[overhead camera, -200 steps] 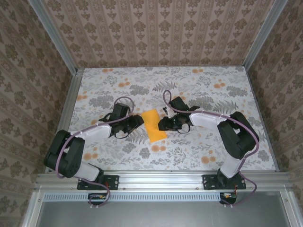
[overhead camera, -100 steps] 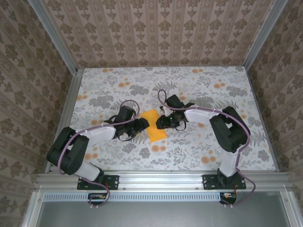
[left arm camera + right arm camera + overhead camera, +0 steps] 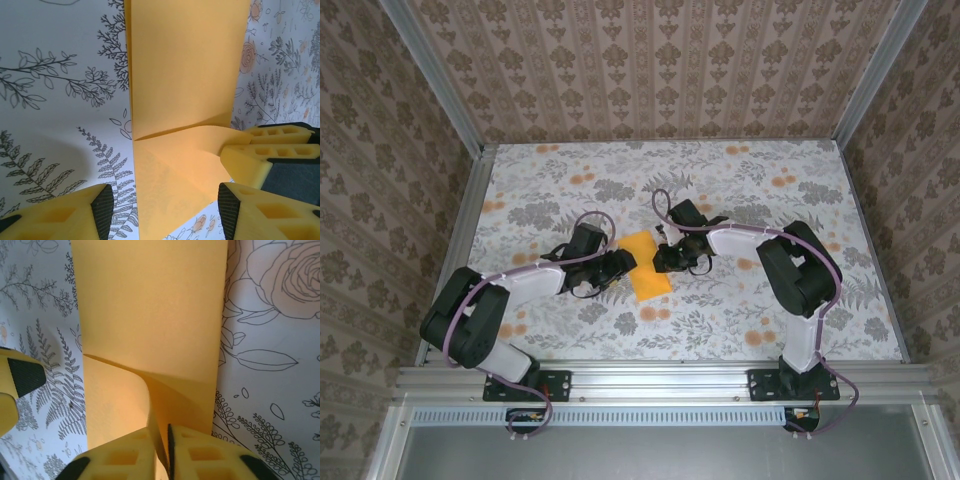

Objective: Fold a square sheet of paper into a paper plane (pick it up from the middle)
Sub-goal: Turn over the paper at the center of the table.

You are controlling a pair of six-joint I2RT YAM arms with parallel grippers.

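Grey leaves and small orange blossoms cover the tabletop (image 3: 550,170), and we start at the left, where the left arm (image 3: 510,280) reaches in low across the print towards the middle. At its tip the left tool (image 3: 623,264) sits right at the left edge of the paper (image 3: 645,270), and the left wrist camera shows it released: the two yellow fingers (image 3: 55,217) stand wide apart with the sheet lying in the gap between them, neither one touching it. On to the centre, and there is the bright orange-yellow paper, lying on the tabletop between the two arms as a long strip rather than a full square, one end tilted towards the near edge. A crease runs across it, and on the near side of that crease a flap is lifted off the surface, curling up. Over to the right, the right tool (image 3: 658,261) is clenched on that raised flap; from the right wrist camera its fingers (image 3: 120,455) are pressed together with the thin orange edge caught between them. Behind it the right arm (image 3: 790,265) bends back to its base at the near edge.
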